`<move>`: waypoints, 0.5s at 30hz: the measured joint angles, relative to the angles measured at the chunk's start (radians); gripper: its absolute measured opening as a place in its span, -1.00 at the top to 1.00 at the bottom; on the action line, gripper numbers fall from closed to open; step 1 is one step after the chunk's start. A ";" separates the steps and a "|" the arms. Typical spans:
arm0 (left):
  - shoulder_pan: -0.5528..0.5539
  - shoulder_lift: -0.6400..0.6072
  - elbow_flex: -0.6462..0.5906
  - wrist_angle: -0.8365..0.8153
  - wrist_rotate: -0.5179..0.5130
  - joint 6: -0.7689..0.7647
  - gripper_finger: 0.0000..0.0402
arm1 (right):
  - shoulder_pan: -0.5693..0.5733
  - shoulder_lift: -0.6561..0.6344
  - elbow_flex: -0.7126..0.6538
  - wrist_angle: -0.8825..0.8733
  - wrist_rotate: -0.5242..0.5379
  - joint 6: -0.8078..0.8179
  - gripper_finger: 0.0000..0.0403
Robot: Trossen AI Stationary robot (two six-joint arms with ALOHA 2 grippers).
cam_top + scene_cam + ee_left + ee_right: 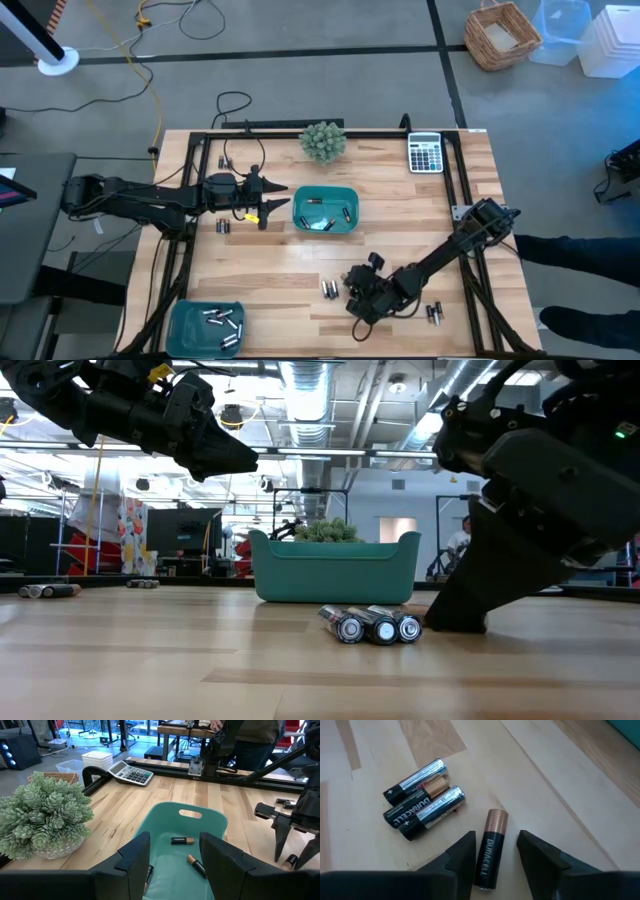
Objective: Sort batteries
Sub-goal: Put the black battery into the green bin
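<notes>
The right wrist view shows it: the right gripper (495, 851) is down at the table with its fingers apart on either side of one battery (490, 847), not yet pinching it. Three more batteries (424, 798) lie just beside. From overhead the arm hides that battery (only the group shows). The left gripper (172, 857) hovers part open beside the teal tray (150, 822) holding batteries; a plant (44, 815) stands near.

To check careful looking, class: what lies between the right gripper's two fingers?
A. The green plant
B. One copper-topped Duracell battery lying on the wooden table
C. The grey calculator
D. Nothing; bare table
B: in the right wrist view a single Duracell battery lies on the table between the fingers of the right gripper, three more batteries lying beside it.
</notes>
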 joint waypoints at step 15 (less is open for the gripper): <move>0.000 0.000 0.000 0.000 0.000 -0.002 0.18 | -0.014 -0.001 0.000 -0.021 -0.008 0.000 0.80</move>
